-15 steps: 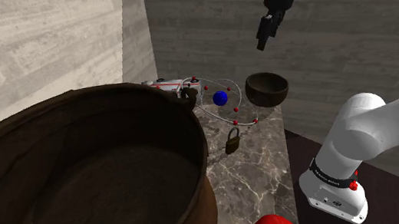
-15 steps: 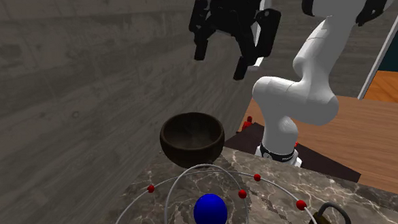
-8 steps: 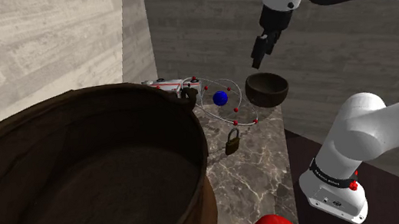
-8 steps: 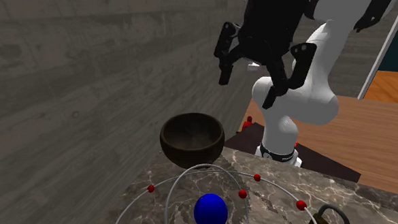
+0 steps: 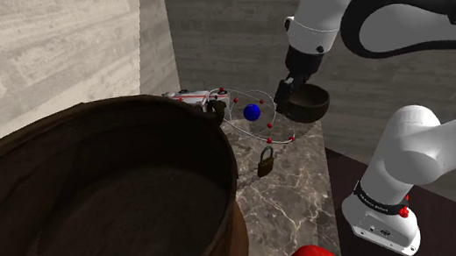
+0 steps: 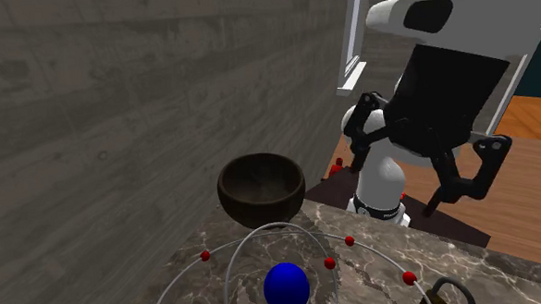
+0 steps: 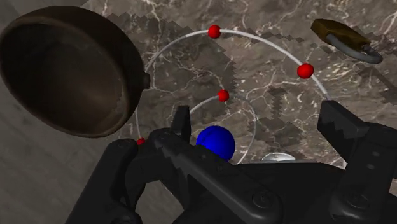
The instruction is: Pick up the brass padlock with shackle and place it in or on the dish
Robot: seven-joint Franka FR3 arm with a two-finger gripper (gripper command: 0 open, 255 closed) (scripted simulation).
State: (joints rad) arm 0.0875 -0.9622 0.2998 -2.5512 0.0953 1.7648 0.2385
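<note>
Brass padlock [image 7: 340, 33] lies on marble top [image 7: 267, 70], black hand [image 7: 254, 121] w/ fingers [image 7: 347, 130] apart hovers nr dark dish [image 7: 63, 70].

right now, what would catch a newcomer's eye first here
The huge dark brown tub looms at the shoulder view's lower left. Beyond it on the marble counter, a wire atom model with a blue ball stands beside a dark bowl, a small padlock nearer the camera. The open black gripper hangs close above the model.
</note>
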